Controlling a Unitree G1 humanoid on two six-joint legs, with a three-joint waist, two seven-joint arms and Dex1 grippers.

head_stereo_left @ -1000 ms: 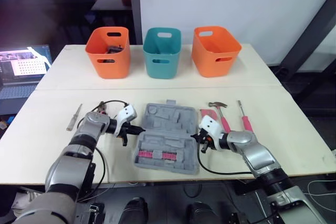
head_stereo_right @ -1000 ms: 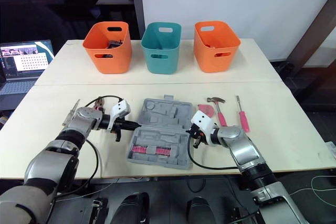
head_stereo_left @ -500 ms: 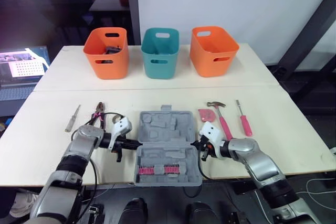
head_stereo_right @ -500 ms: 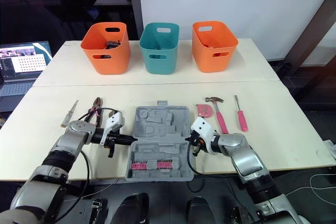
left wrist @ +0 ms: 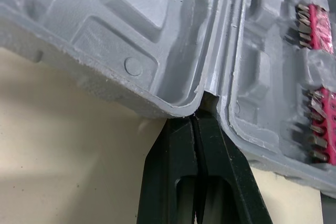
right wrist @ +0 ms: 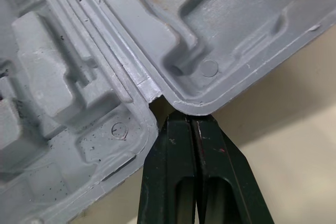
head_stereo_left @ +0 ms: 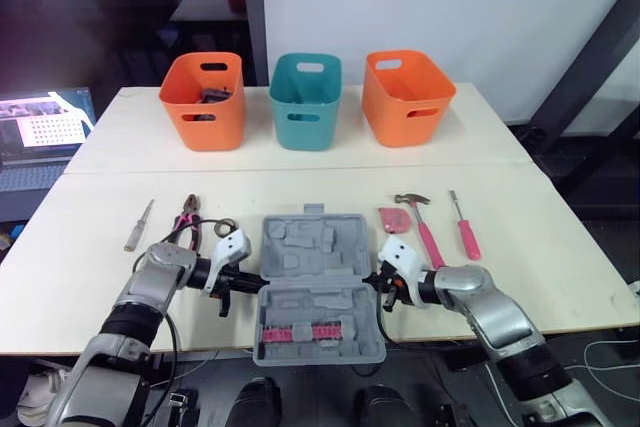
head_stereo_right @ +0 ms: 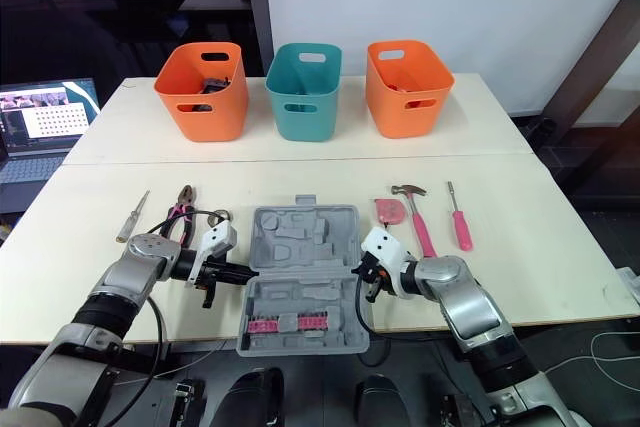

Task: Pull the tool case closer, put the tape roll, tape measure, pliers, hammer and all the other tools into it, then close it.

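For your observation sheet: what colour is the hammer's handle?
Pink; the hammer shows best in the left eye view.

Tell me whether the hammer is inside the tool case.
No, the hammer lies on the table, to the right of the tool case.

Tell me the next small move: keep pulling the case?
I'd stop pulling and back both grippers off the case. It sits at the table edge, its front seeming to overhang. The left gripper and right gripper, both shut, sit in its hinge notches, and the pliers and hammer wait outside.
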